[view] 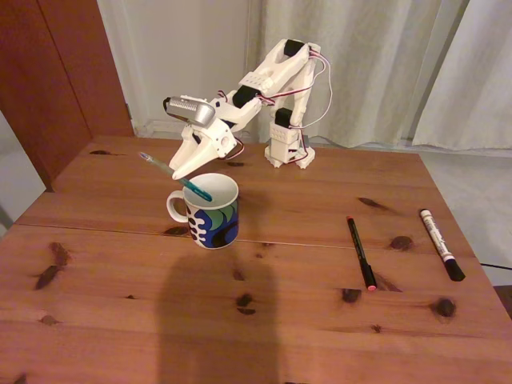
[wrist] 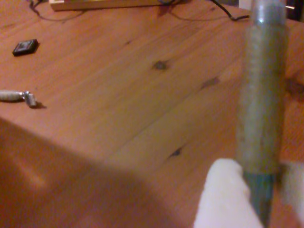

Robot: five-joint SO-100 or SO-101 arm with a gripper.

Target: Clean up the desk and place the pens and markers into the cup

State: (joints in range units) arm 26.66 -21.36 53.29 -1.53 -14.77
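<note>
1. We see the mug (view: pixel 210 212) standing upright on the wooden counter (view: pixel 280 320), a little in front of the seam that runs across the boards, with its handle turned to the left in the fixed view.
2. The white arm (view: pixel 272 80) reaches from its base behind the mug, and its fingers (view: pixel 182 170) hang just above the mug's left rim.
3. The fingers are pinched on the teal pen (view: pixel 174 177); in the wrist view (wrist: pixel 261 95) we see it gripped between two white pads (wrist: pixel 223 199) at the lower edge of the picture.
4. The pen is tilted: its lower end sits inside the mug's mouth, and its upper end sticks out up and to the left of the mug.
5. We cannot tell whether the pen's lower end touches the inside of the mug.
6. The thin black pen (view: pixel 361 253) with the red end lies flat on the counter well to the right of the mug.
7. The white marker (view: pixel 441 244) with the black cap lies still farther right of the mug, near the counter's right edge and apart from the black pen.
8. In the wrist view a small dark square thing (wrist: pixel 25 46) and a pale stick-like thing (wrist: pixel 19 97) lie on the wood, too blurred for us to name.
</note>
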